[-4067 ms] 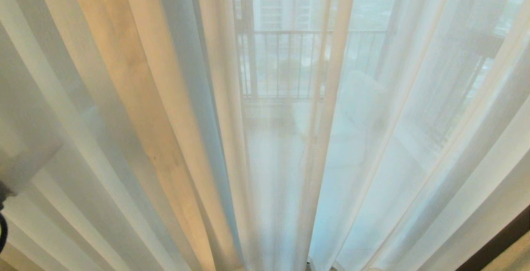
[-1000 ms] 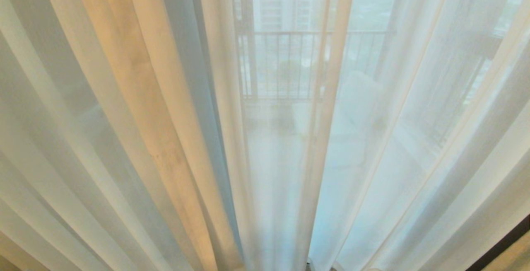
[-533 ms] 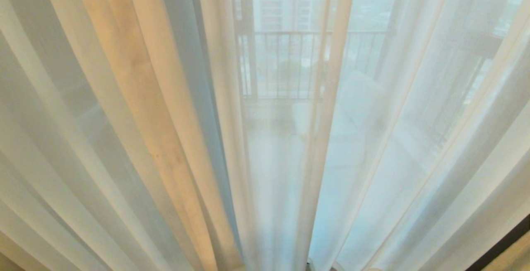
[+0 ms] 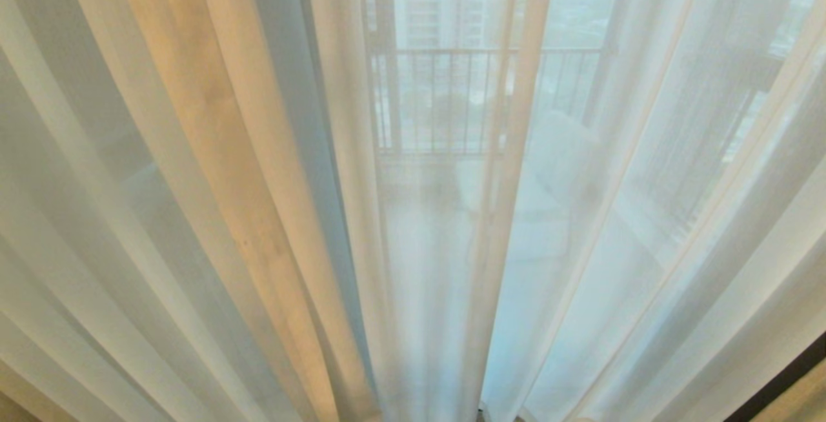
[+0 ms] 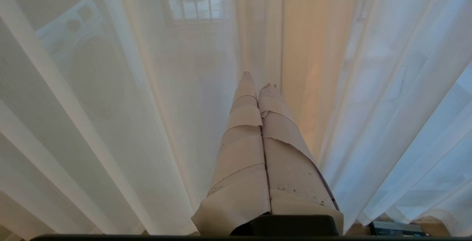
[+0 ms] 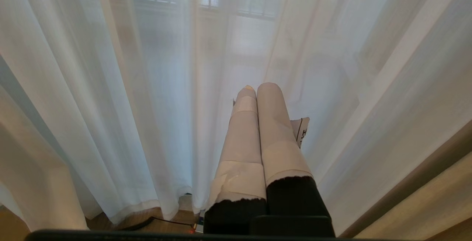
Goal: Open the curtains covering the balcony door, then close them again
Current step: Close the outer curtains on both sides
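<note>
Daylight from a balcony is filtered through the curtains, whose thin white sheers hang drawn across the whole head view; a warmer beige fold is seen left of centre. Behind the fabric the balcony door is made out only as a dark upright, with a railing and tall buildings beyond it. Neither arm is seen from the head. In its own wrist view the left gripper is shown with its taped fingers pressed together on nothing, the tips near the sheer, though contact cannot be told. The right gripper is likewise closed and empty, pointed at the folds above a strip of wooden floor. With the panels fully drawn and nothing held, it cannot be judged whether the opening step is yet to begin or the closing is already done. If opening is ahead, a gripper would have to be parted, a panel's edge near the middle seam pinched, and the fabric carried sideways without snagging.
</note>
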